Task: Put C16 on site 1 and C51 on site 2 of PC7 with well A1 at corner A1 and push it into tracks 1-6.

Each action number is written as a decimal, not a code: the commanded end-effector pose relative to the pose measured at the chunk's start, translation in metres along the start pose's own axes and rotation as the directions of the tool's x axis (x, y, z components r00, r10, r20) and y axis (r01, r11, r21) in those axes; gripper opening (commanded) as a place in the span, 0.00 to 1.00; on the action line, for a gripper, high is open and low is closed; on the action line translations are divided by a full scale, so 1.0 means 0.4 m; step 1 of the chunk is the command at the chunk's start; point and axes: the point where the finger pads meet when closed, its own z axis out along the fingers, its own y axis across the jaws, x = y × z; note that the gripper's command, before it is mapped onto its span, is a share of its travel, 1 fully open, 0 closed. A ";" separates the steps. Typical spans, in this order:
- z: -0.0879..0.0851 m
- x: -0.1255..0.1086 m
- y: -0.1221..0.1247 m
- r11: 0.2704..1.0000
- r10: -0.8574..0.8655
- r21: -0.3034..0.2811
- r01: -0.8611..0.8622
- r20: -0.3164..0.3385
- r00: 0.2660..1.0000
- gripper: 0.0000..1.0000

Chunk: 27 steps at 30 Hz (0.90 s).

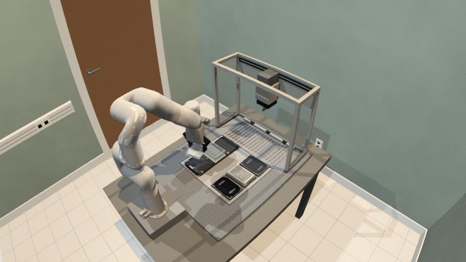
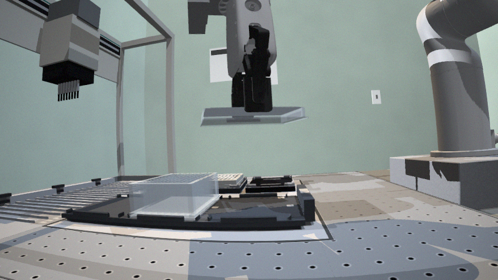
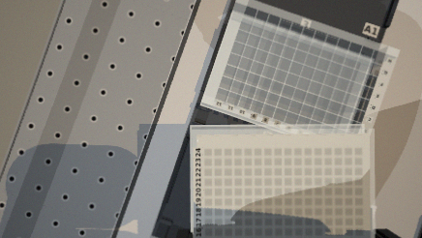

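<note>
C16, the thin clear 384-well plate, hangs level in the air above the handle end of the carrier PC7, well apart from it. The hand is closed on the plate across its narrow width, fingers near the middle of the long sides. It looks light and rigid, but the walls are smooth plastic and the skirt shallow — a pinch near the middle keeps it from tipping, and a hard squeeze could bow or crack it. Any tilt on the way down would probably hang a corner on a locator, so I judge a level, slow descent is called for.

In the wrist view the plate's edges lie skewed against the carrier's, so its yaw seems not yet matched to site 1.

C51, the tall deep-well block, already stands on the carrier's middle site; the A1 mark shows on the carrier just beyond it. C15 sits in its nest on the table, between two vacant nests. The rails lie beyond the carrier.
</note>
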 end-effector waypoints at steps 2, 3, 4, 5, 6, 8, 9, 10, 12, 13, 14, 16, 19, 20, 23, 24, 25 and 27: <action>-0.003 0.003 0.000 0.982 -0.187 0.010 0.187 -0.006 0.982 0.00; -0.003 0.003 0.000 0.976 -0.220 0.010 0.220 -0.006 0.976 0.00; -0.003 0.003 0.000 0.976 -0.220 0.010 0.220 -0.006 0.976 0.00; -0.003 0.003 0.000 0.976 -0.220 0.010 0.220 -0.006 0.976 0.00; -0.003 0.003 0.000 0.968 -0.252 0.010 0.252 -0.006 0.968 0.00; -0.003 0.003 0.000 0.949 -0.316 0.009 0.316 -0.007 0.949 0.00; -0.003 0.003 0.000 0.938 -0.347 0.009 0.347 -0.007 0.938 0.00; -0.003 0.003 0.000 0.926 -0.378 0.009 0.378 -0.008 0.926 0.00; -0.003 0.003 0.000 0.898 -0.439 0.008 0.439 -0.008 0.898 0.00; -0.003 0.003 0.000 0.883 -0.469 0.008 0.469 -0.008 0.883 0.00; -0.003 0.003 0.000 0.867 -0.498 0.008 0.498 -0.009 0.867 0.00; -0.003 0.003 0.000 0.832 -0.555 0.007 0.555 -0.009 0.832 0.00; -0.003 0.003 0.000 0.772 -0.635 0.006 0.635 -0.010 0.772 0.00; -0.003 0.003 0.000 0.751 -0.660 0.006 0.660 -0.010 0.751 0.00; -0.003 0.003 0.000 0.728 -0.685 0.005 0.685 -0.010 0.728 0.00; -0.003 0.003 0.000 0.705 -0.709 0.005 0.709 -0.010 0.705 0.00; -0.003 0.003 0.000 0.681 -0.732 0.005 0.732 -0.010 0.681 0.00; -0.003 0.003 0.000 0.631 -0.776 0.004 0.776 -0.011 0.631 0.00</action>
